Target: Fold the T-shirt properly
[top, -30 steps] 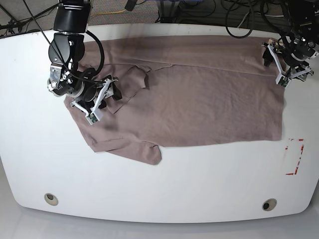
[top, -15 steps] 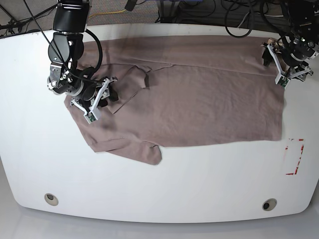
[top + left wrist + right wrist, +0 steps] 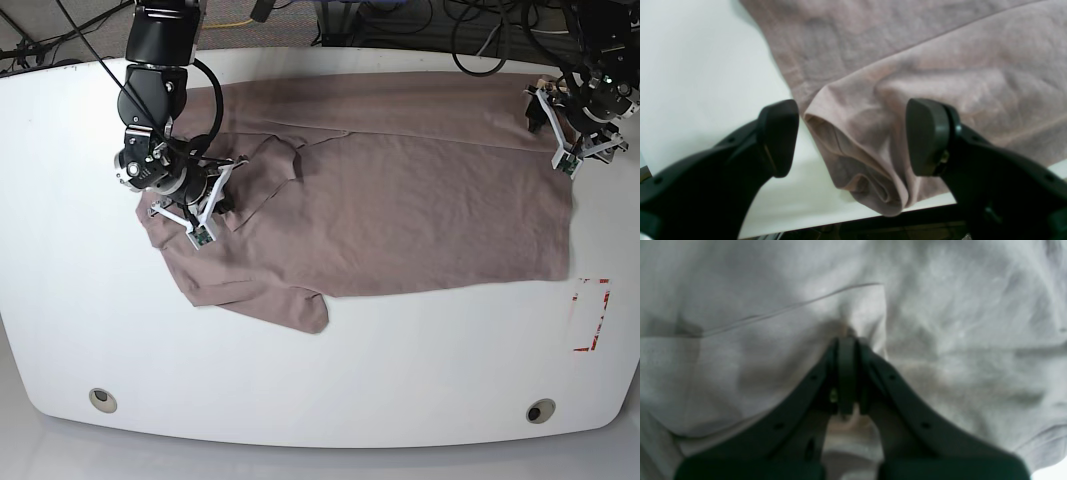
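The mauve-brown T-shirt [image 3: 400,200] lies spread and wrinkled across the white table [image 3: 400,370], with a sleeve [image 3: 290,305] pointing toward the front. On the shirt's left part, my right gripper [image 3: 207,200] is shut, and the right wrist view shows its jaws pinching a puckered fold of the T-shirt [image 3: 853,306] at the fingertips of the right gripper [image 3: 846,340]. At the far right corner my left gripper [image 3: 560,135] stands open. In the left wrist view a bunched corner of the T-shirt [image 3: 867,160] lies between the fingers [image 3: 780,136] of the left gripper [image 3: 853,136], at the table's edge.
A red-outlined rectangle [image 3: 590,315] is marked on the table at the right, near the shirt's hem. Two round holes [image 3: 101,398] sit near the front edge. Cables [image 3: 480,40] lie beyond the far edge.
My right gripper has closed on a fold of the shirt and moved slightly down. The cloth beside it has bunched a little. The left arm has not moved.
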